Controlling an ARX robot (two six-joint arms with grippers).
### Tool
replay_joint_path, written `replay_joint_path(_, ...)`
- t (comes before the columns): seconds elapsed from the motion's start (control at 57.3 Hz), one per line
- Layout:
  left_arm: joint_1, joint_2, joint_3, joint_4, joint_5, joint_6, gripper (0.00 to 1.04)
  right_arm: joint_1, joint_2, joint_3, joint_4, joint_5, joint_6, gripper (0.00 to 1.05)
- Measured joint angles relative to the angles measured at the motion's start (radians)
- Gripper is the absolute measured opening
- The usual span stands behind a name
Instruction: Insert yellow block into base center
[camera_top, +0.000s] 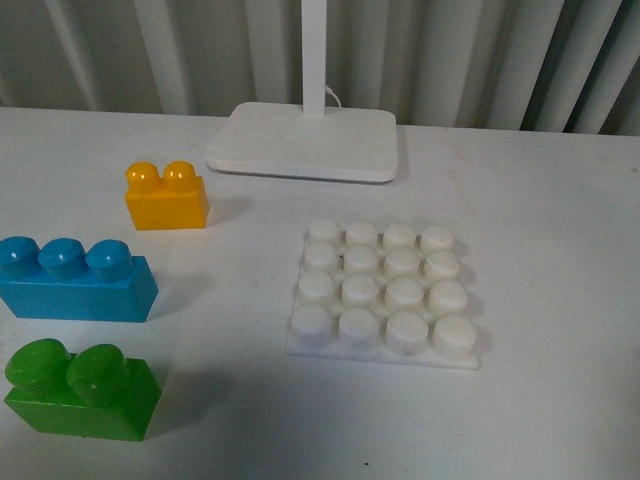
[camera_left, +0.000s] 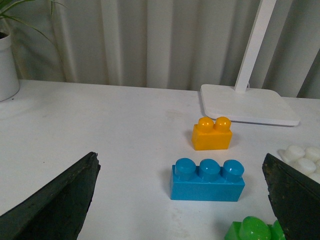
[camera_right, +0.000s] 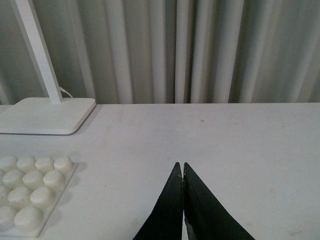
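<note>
Block first: where is the yellow block (camera_top: 166, 197)?

It stands upright on the white table (camera_top: 560, 250), out ahead of the left gripper (camera_left: 180, 159), with nothing touching it and its two studs up.

What lies between it and that gripper?

A blue brick (camera_left: 207, 180) with three studs sits closer to the gripper than the yellow block, a small gap between the two. A green brick (camera_left: 252, 231) is closer still, just beside the gripper's right finger (camera_left: 295, 200).

And the base (camera_top: 383, 290)?

It lies flat, off to the right of the left gripper and well apart from the yellow block. All sixteen of its studs are bare. From the right gripper (camera_right: 181, 167) it lies ahead and to the left.

How do the grippers stand?

The left one is spread wide and holds nothing. The right one has its fingers pressed together at the tips, with nothing between them.

Anything further out?

A white lamp stand (camera_top: 305, 140) with its pole sits beyond both the yellow block and the base, near the curtain (camera_right: 225, 50). A white plant pot (camera_left: 5, 65) stands far to the left gripper's left.
</note>
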Motion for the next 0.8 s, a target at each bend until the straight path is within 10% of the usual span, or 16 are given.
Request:
replay_joint_path(0.192, 0.000, 0.000, 0.000, 0.000, 0.000, 0.000, 0.98, 0.000, 0.000, 0.000, 0.000, 0.000, -0.001, 0.01)
replay_joint_path(0.698, -0.002, 0.002, 0.000, -0.002, -0.011, -0.002, 0.98, 0.000, 0.000, 0.000, 0.000, 0.000, -0.002, 0.95)
replay_joint_path(0.803, -0.045, 0.149, 0.036, 0.042, -0.093, 0.018, 0.98, 0.000, 0.000, 0.000, 0.000, 0.001, -0.001, 0.95)
